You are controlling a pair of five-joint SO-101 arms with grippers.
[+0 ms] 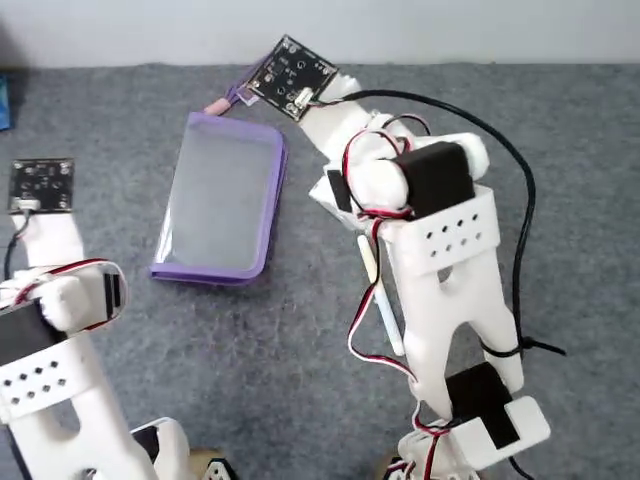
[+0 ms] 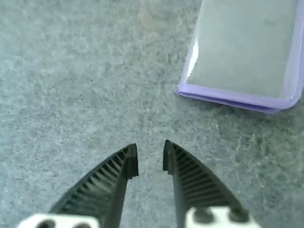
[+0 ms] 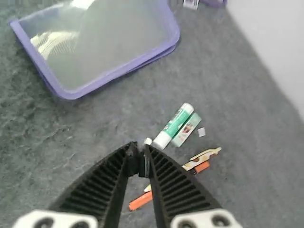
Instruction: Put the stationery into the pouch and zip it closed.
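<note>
Grey carpet under pouch, prob. wall

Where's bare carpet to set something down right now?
Free: the grey carpet between the purple clear-fronted pouch and the left gripper, and on toward the white right arm. Crowded: by the right gripper, where a green-and-white tube and orange pieces lie.

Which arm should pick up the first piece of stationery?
Right. The right gripper hangs just beside the green-and-white stick; the left gripper hangs over bare carpet near the pouch.
</note>
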